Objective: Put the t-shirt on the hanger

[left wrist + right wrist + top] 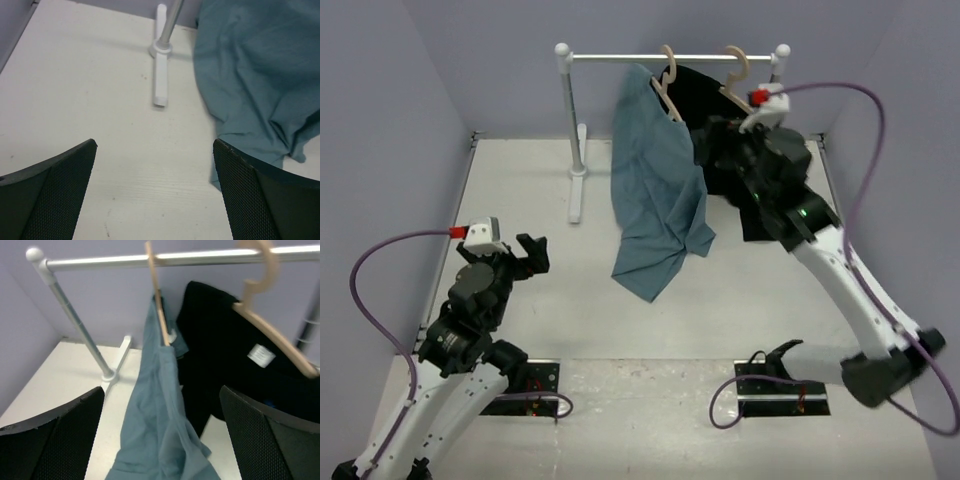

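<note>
Lavender walls close in a white table with a clothes rail at its far end. From that rail the slate-blue t-shirt hangs on the pale wooden hanger, bunched into a narrow, lopsided fall whose lower edge reaches the tabletop. Just beside it is the black shirt on its twin hanger.

The right gripper hovers close in front of both garments with its fingers spread wide, holding nothing. The left gripper is equally wide and empty, well apart over the bare table.

To my eye the hanging is nearly done (whether both shoulders sit on the wood I cannot tell). A clean finish means drawing the right arm straight back, fingers clear of the blue cloth and the black sleeve, so nothing snags and drags the hanger along the rail.
</note>
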Motion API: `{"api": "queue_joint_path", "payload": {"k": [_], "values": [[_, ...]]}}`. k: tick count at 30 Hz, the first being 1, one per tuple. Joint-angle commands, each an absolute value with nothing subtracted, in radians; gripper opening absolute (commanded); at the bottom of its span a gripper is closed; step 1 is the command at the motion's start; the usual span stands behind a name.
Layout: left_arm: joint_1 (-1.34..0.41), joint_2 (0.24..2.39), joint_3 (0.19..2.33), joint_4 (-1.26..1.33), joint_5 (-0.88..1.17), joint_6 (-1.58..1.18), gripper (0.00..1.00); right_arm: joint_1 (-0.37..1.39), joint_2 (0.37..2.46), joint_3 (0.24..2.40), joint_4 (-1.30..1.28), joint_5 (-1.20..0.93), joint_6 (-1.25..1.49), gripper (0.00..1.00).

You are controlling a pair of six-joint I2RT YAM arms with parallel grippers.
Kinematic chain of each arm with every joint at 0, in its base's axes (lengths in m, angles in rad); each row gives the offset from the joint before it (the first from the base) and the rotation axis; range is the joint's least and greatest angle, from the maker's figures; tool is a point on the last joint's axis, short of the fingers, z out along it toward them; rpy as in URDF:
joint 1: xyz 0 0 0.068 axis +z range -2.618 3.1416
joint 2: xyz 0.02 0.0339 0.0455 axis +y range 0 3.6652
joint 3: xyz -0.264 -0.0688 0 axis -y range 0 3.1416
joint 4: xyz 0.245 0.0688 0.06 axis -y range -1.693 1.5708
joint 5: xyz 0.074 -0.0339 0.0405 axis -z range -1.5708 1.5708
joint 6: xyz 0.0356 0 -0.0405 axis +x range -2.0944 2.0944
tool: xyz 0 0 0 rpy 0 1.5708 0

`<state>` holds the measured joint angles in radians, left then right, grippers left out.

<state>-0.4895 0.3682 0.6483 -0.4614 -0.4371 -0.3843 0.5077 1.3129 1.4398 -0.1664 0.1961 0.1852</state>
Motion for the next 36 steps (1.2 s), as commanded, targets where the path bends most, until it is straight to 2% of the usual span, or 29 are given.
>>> {"api": "queue_joint_path", "payload": {"k": [1,2,4,10,16,22,36], "values": [[-0.459,0.439,0.675,-0.488,-0.561,-0.393,1.00,0.499,0.969,1.165,-0.308,0.398,0.248,0.99],[-0.457,0.440,0.675,-0.488,-0.583,-0.393,1.00,0.499,0.962,1.161,-0.343,0.430,0.250,0.99],[-0.459,0.490,0.683,-0.497,-0.632,-0.399,1.00,0.499,0.754,1.037,-0.450,0.462,0.318,0.99],[-0.459,0.596,0.696,-0.506,-0.638,-0.408,1.00,0.500,0.481,0.814,-0.494,0.458,0.336,0.99],[-0.459,0.569,0.652,-0.480,-0.668,-0.411,1.00,0.500,0.453,0.801,-0.569,0.561,0.411,0.99],[-0.459,0.499,0.630,-0.466,-0.732,-0.422,1.00,0.500,0.492,0.803,-0.578,0.572,0.414,0.99],[-0.458,0.477,0.613,-0.456,-0.724,-0.427,1.00,0.500,0.477,0.790,-0.565,0.583,0.400,0.99]]}}
